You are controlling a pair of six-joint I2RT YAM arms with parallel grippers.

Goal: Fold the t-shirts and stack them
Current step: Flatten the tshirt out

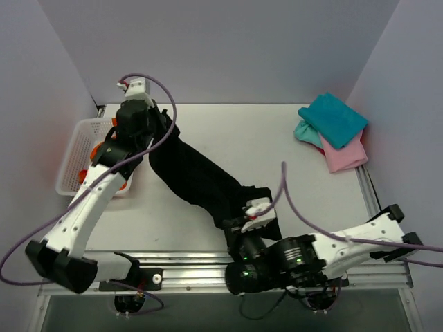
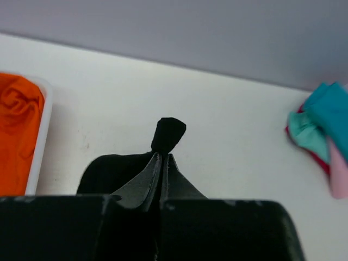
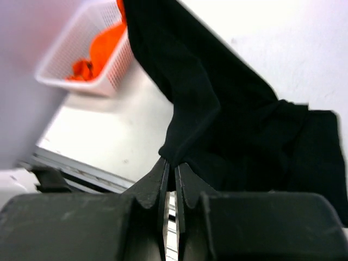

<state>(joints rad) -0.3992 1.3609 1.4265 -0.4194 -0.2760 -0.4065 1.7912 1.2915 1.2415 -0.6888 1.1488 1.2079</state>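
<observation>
Diagonally, black t-shirt (image 1: 201,183) pinched between left claw (image 2: 163,159), right claw (image 3: 171,166)

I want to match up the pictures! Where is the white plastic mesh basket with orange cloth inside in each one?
Top external: the white plastic mesh basket is at the left edge of the table.
Left wrist: only its white rim shows at the far left, with orange cloth inside.
Right wrist: it is at the upper left.
Shared landmark: the black cloth t-shirt shows in all three.
</observation>
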